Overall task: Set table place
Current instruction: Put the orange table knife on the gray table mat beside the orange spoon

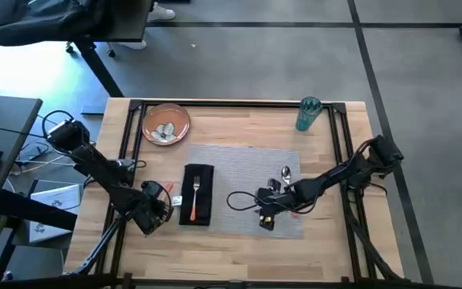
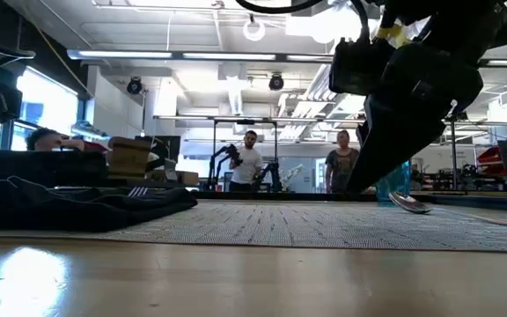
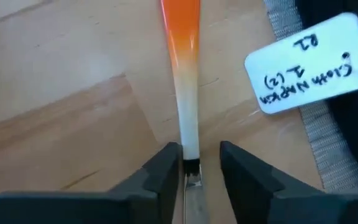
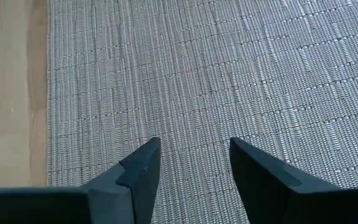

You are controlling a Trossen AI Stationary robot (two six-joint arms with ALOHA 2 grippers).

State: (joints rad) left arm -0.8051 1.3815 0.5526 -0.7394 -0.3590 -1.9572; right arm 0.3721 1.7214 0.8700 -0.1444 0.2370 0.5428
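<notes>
The table (image 1: 239, 132) of light wood planks carries a grey woven placemat (image 1: 247, 172) in its middle part. On the left end of the placemat lies a black napkin (image 1: 198, 195), and a fork (image 1: 195, 193) with an orange handle rests on top of it. A white paper tag (image 3: 309, 62) with handwriting lies at the napkin's left edge.

The left gripper (image 1: 160, 205) is low over the wood, just beside the left side of the napkin. In the left wrist view, its two fingers (image 3: 160, 177) stand on both sides of an orange-handled piece of cutlery (image 3: 185, 74) that lies on the wood. The fingers are slightly spread, and it cannot be told if they already touch the handle.

The right gripper (image 1: 268, 210) is over the right part of the placemat, close to its near edge. Its fingers (image 4: 138, 171) are spread apart and hold nothing; only the grey weave shows between them. A spoon (image 1: 285, 173) lies on the placemat just beyond this gripper.

The orange-brown plate (image 1: 166, 124) sits at the far left corner of the table, just off the placemat's far left corner, with a pale flower design on it. The teal cup (image 1: 308, 114) stands upright at the far edge, toward the right.

In the low view, people (image 2: 249, 160) stand in the room behind the table.
</notes>
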